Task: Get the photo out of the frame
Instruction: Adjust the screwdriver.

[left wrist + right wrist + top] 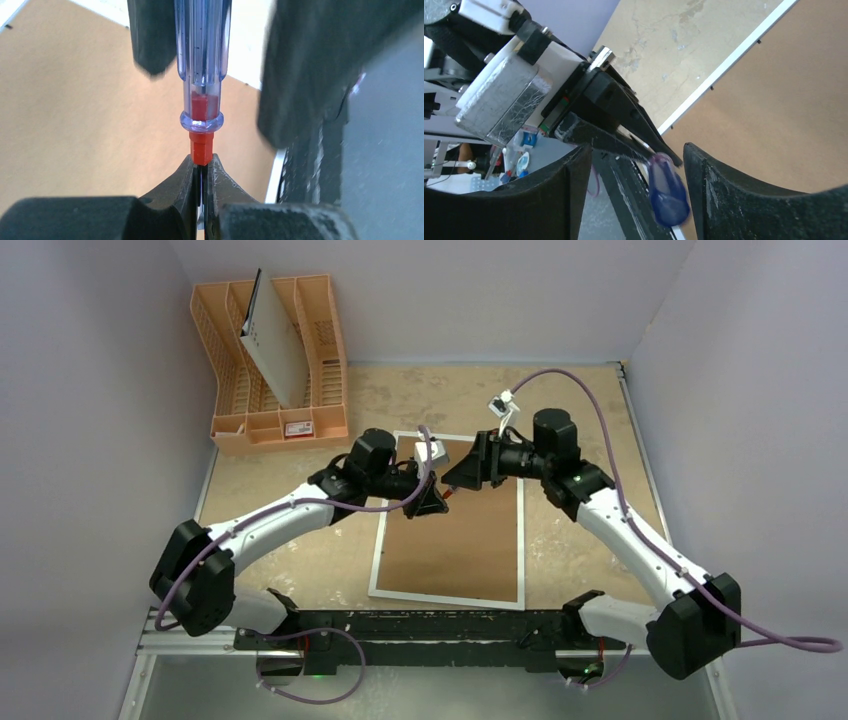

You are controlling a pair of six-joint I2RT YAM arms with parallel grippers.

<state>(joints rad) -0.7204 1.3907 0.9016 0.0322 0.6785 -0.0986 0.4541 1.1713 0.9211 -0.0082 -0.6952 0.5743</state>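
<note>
The frame [450, 550] lies face down on the table, brown back up inside a narrow white border; this back also shows in the left wrist view [75, 100] and the right wrist view [784, 100]. The photo is hidden. Above the frame's far part, my left gripper [432, 502] [202, 162] is shut on the thin metal shaft of a screwdriver [202, 60] with a red collar and a clear blue handle. My right gripper [462, 478] [636, 147] stands open around that blue handle [667, 192], its fingers apart from it on both sides.
An orange plastic rack [270, 360] stands at the back left with a grey-white holed board [275, 345] leaning in it and a small red-and-white item [298, 427] in its front tray. Grey walls close in the table's sides and back.
</note>
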